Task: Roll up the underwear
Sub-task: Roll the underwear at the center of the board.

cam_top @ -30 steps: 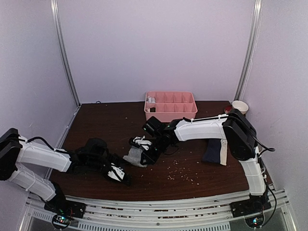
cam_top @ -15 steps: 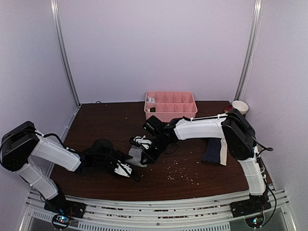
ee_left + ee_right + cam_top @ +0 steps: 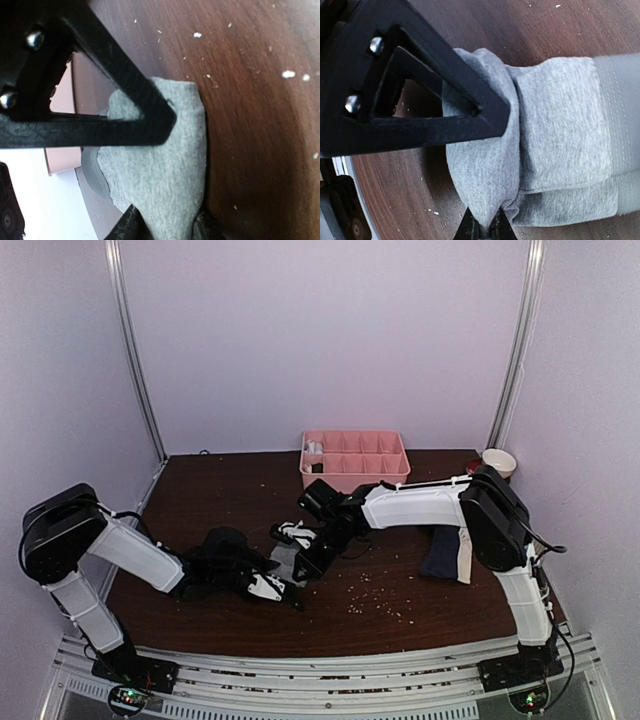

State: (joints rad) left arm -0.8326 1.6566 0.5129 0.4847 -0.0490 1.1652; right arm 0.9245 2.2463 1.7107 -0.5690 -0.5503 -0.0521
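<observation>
The grey soft cloth boxer brief lies bunched into a thick fold directly between the two claws. The right claw has its fingers pressed together on a gathered ridge of the grey cloth. Its wrist view shows the ridge tapering into the fingertips, with a flatter folded layer and a smoother stitched band just beyond. The left claw comes in from the opposite side. One of its black fingers lies across the fold and cloth fills the space toward the other, but I cannot tell whether it pinches.

The navy cloth boxer brief with a cream-white waistband lies well to the right of the right claw, under that arm's elbow. The pink plastic compartment tray stands beyond both claws, with a white cup farther right. Pale crumbs dot the dark brown wooden table just right of the claws.
</observation>
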